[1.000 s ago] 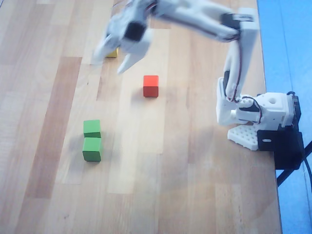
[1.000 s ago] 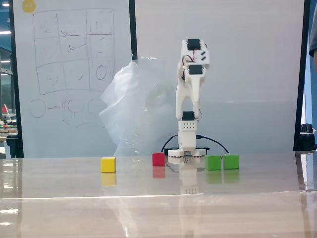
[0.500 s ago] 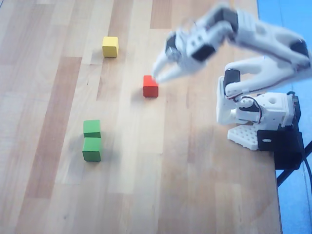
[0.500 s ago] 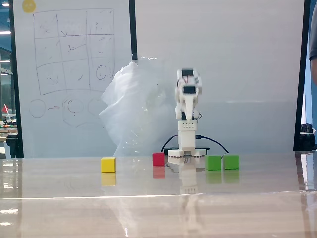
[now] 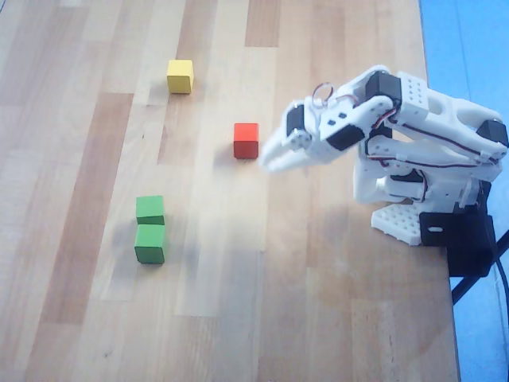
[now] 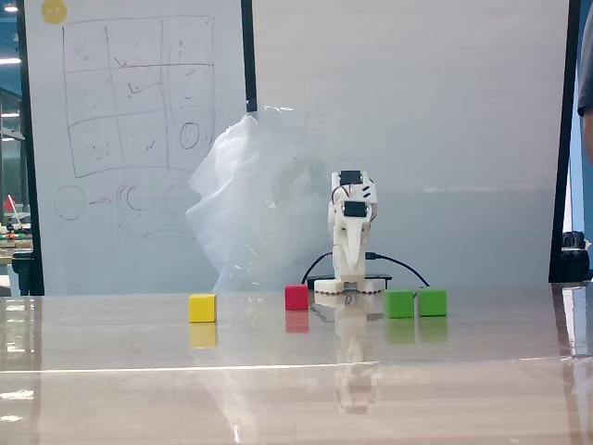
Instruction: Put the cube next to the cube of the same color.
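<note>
Change: since a second ago I've seen the arm swing back from near the yellow cube (image 5: 180, 76) and fold toward its base; no cube moved.
Fingers: the gripper (image 5: 270, 161) looks nearly closed and empty, though I can't tell exactly.
Green cubes: the green cube (image 5: 149, 243) touches the other green cube (image 5: 149, 209) on the surface (image 5: 79, 318), well apart from the red cube (image 5: 246, 140).
Progress: looks finished to me.
Handling: likely light, rigid, matte; I'd pinch opposite flat faces.
</note>
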